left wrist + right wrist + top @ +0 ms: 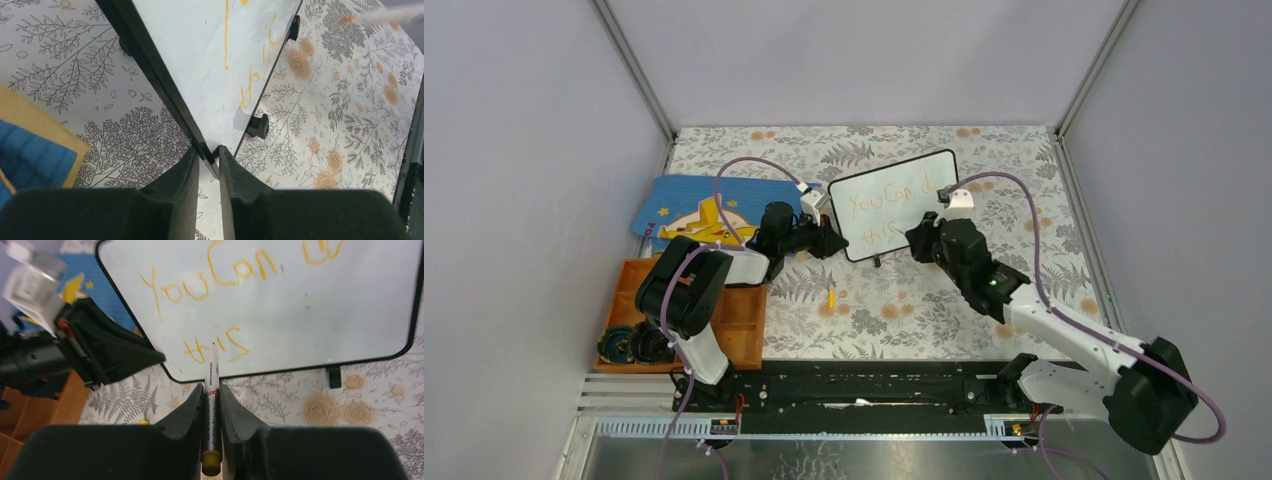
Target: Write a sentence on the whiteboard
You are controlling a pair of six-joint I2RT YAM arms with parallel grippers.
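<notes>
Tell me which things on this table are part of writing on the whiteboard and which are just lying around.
In use: whiteboard, held at its corner by the left gripper; orange sentence on it; marker in the right gripper.
Lying about: blue star book; wooden tray with dark round items; small orange piece.

You're in a robot lab cell: plain grey walls on metal posts box in a cloth-covered bench, two arms bolted to its black rail.
</notes>
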